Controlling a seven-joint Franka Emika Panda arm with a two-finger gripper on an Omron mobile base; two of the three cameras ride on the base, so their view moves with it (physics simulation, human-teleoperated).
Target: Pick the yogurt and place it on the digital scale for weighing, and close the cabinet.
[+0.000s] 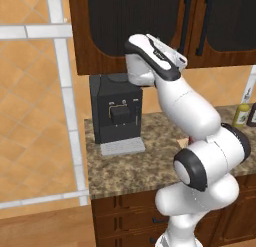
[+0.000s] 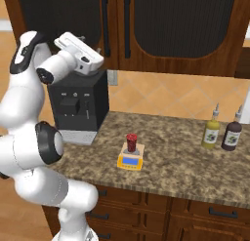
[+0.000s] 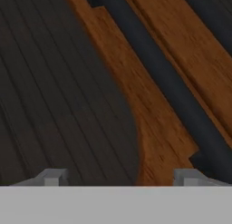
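A: On the left base camera, the cabinet [image 1: 150,26] hangs dark brown and wooden, its doors set with near-black arched panels and black bar handles [image 1: 186,23]. The white arm's hand is raised against the left door. Below, a boxy black coffee machine [image 1: 116,113] stands on the speckled stone counter [image 1: 135,168].

B: And the yogurt?

A: On the right base camera, the yogurt [image 2: 131,142], a small dark red cylinder with a darker top, stands upright on the digital scale [image 2: 131,159], a flat yellow-orange slab with a blue display, mid-counter. Two sauce bottles [image 2: 222,131] stand close together to the right. The arm's bulk hides the scale from the left camera.

B: The fingers?

A: On the hand camera, the gripper [image 3: 120,177] faces the door close up: ribbed dark panel, grained wood, one handle running diagonally. Its grey fingertips [image 3: 53,177] stand wide apart, released, grasping nothing.
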